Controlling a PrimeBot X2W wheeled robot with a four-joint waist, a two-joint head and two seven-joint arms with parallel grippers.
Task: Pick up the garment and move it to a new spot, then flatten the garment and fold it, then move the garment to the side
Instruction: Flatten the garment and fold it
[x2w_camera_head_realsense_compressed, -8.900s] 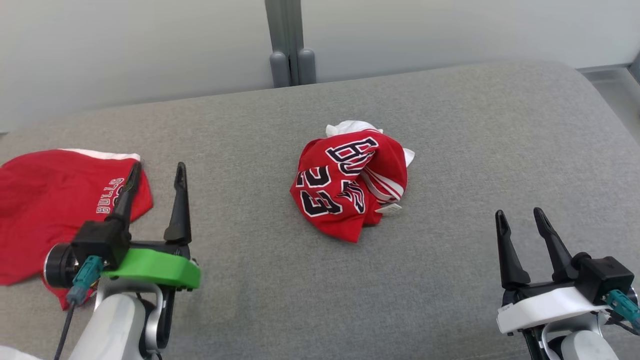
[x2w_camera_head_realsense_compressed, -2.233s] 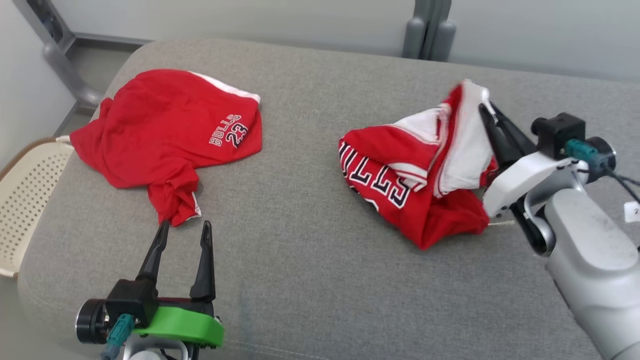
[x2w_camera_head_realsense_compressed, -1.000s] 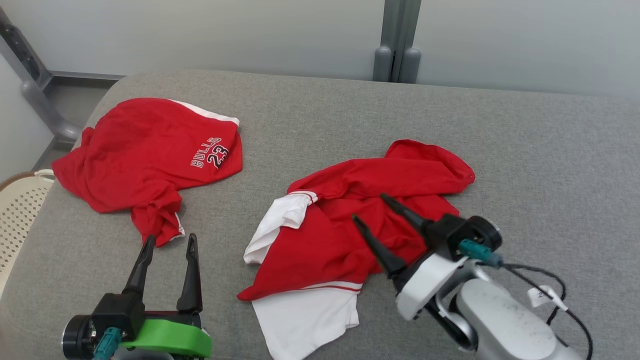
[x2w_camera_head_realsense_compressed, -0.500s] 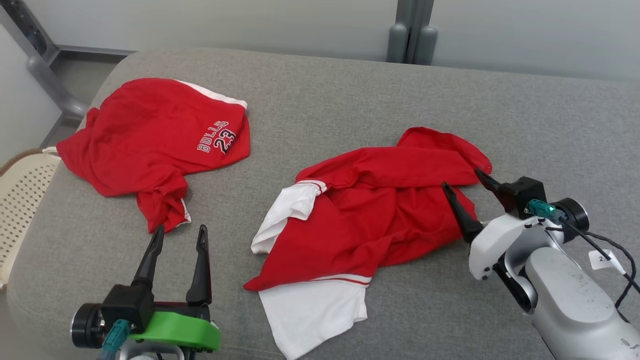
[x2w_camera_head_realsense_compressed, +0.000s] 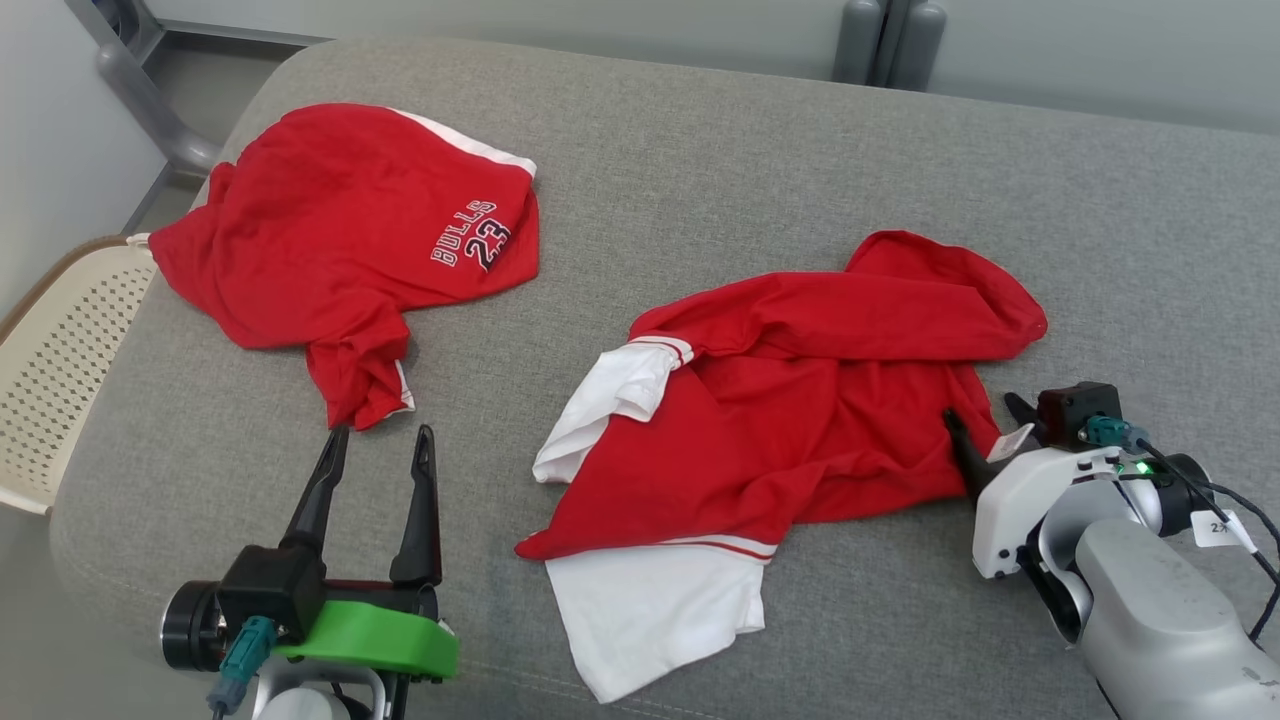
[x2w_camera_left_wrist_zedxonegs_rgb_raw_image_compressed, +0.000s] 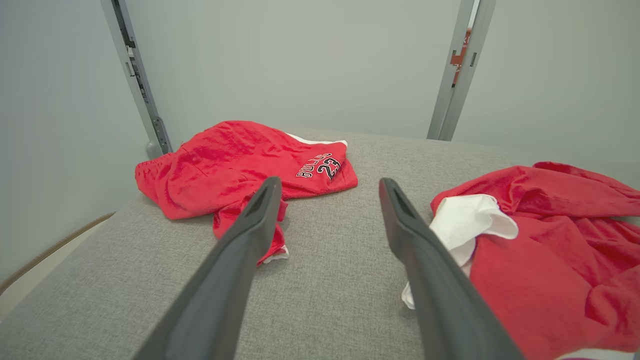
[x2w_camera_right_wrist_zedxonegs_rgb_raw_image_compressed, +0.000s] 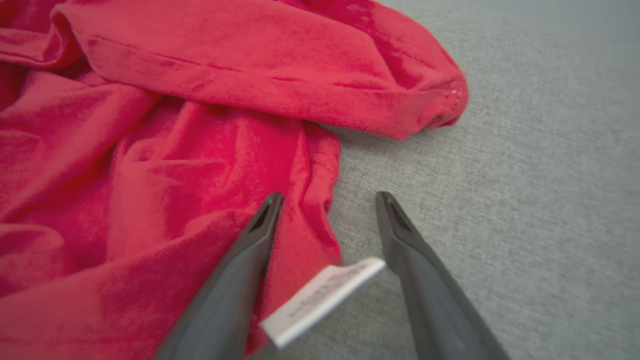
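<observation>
The open right end effector (x2w_camera_head_realsense_compressed: 980, 407) sits at an edge of the red garment (x2w_camera_head_realsense_compressed: 800, 420) on a grey cushion (x2w_camera_head_realsense_compressed: 700, 150).

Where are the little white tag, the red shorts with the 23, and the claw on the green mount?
white tag (x2w_camera_right_wrist_zedxonegs_rgb_raw_image_compressed: 320, 300), right wrist view, middle of the tag.
red shorts (x2w_camera_head_realsense_compressed: 340, 230), head view, plain red cloth beside the print.
left claw (x2w_camera_head_realsense_compressed: 382, 438), head view, midway between its two fingertips.

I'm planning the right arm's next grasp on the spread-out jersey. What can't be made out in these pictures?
- Print on the white tag: blurred in the right wrist view.
- Contact: whether the right gripper touches the jersey hem or hangs above it; the finger over the cloth hides that spot in the right wrist view.
- The cream perforated object: cut off by the head view's left edge.
</observation>
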